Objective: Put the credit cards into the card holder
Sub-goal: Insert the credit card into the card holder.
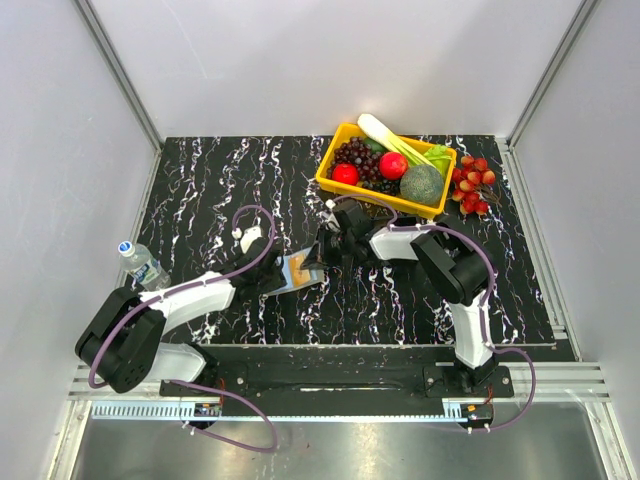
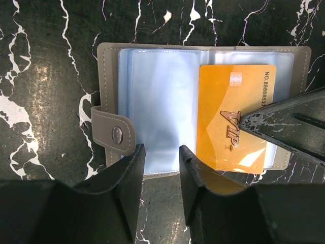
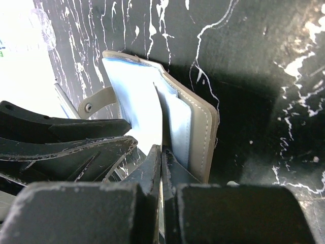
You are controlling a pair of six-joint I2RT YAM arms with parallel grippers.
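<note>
Middle of the black marbled table (image 1: 200, 200): the grey card holder (image 2: 109, 76) lies open, clear sleeves (image 2: 162, 101) facing up. An orange VIP card (image 2: 228, 101) is held over its right-hand page. I'd say it's above the page, not inside a pocket.

The right gripper (image 2: 246, 121) is clenched tight on the card, its closed tip pinching the edge. The left gripper (image 2: 161, 150) hovers at the holder's near edge, jaws parted, nothing between them.

Here's the worry: a push from that tip could skate the card over the sleeve mouth instead of into it. It could also shove the whole holder along, since nothing seems to pin it down.

From the right wrist, the right-hand cover looks lifted off the table, so it might fold shut on the card. No other cards in sight.
</note>
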